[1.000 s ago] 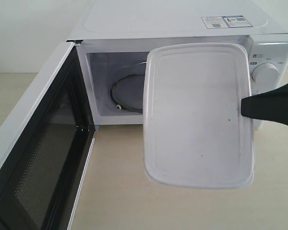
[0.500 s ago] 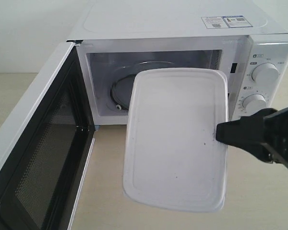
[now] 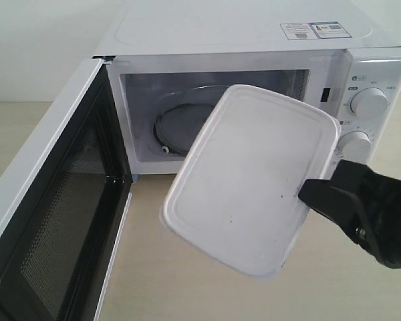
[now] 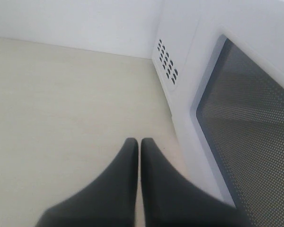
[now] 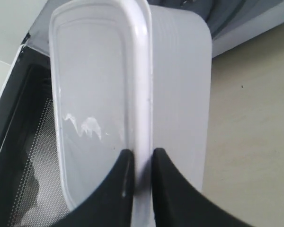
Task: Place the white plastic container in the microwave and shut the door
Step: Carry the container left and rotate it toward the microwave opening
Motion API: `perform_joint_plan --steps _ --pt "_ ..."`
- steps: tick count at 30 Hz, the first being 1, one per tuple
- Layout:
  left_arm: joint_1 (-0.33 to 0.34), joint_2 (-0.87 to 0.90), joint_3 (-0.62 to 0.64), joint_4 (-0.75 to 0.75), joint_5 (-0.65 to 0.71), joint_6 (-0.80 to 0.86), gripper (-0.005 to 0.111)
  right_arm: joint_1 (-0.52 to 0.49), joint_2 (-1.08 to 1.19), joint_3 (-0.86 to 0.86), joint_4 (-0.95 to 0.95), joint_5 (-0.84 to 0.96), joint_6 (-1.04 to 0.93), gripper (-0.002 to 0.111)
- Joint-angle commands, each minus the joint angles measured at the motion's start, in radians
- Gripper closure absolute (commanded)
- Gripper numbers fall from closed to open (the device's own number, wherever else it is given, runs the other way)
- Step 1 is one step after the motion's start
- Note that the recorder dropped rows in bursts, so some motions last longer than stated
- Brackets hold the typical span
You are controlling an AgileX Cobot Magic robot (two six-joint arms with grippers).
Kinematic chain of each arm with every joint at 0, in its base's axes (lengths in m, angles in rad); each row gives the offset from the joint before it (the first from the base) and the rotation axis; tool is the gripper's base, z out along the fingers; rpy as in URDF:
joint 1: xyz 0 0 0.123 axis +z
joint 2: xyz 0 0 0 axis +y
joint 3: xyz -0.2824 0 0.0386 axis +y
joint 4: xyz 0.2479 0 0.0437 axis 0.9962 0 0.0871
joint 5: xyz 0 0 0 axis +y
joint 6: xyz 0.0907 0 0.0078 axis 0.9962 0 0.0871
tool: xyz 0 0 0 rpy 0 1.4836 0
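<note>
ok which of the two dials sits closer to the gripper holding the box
The lower dial, beside the white plastic container's corner and just above the right gripper; the upper dial sits higher, clear of both.

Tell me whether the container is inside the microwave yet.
Out. The container hangs tilted in front of the microwave, its edge pinched by the right hand; the door stands wide open.

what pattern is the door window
Door window: dark fine dotted mesh, clearest in left wrist view.
</note>
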Motion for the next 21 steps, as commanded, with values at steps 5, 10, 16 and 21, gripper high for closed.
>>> perform_joint_plan --steps 5,10,16,21 --pt "0.001 -0.002 0.003 -0.002 -0.006 -0.004 0.103 0.002 -0.008 0.108 -0.166 -0.231 0.303 0.109" --pt "0.001 -0.002 0.003 -0.002 -0.006 -0.004 0.103 0.002 0.009 0.109 -0.184 -0.262 0.32 0.109" --pt "0.001 -0.002 0.003 -0.002 -0.006 -0.004 0.103 0.002 0.138 0.079 -0.214 -0.285 0.338 0.109" --pt "0.001 -0.002 0.003 -0.002 -0.006 -0.004 0.103 0.002 0.261 0.071 -0.255 -0.408 0.454 0.109"
